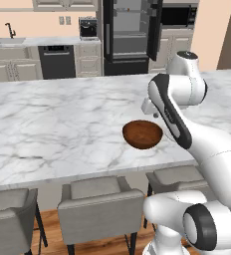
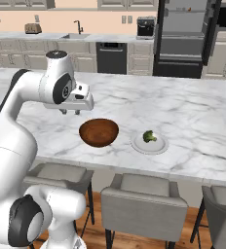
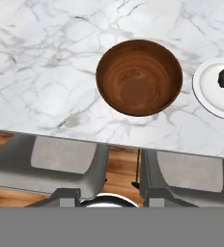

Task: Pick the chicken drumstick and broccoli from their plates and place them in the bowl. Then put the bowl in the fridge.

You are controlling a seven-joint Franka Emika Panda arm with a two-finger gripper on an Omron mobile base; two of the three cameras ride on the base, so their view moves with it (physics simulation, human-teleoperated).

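Bowl on marble counter

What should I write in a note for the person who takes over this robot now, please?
Gripper: above the marble counter, roughly over the front side of the bowl; open or shut cannot be told, nothing seen in it.
Dark reddish-brown wooden bowl: near the counter's front edge, empty.
Green broccoli floret: on its round pale plate, just right of the bowl.
Black double-door fridge: behind the counter, doors open.
Done: nothing in the bowl yet.
Left: chicken drumstick and broccoli into the bowl, then the bowl into the fridge.
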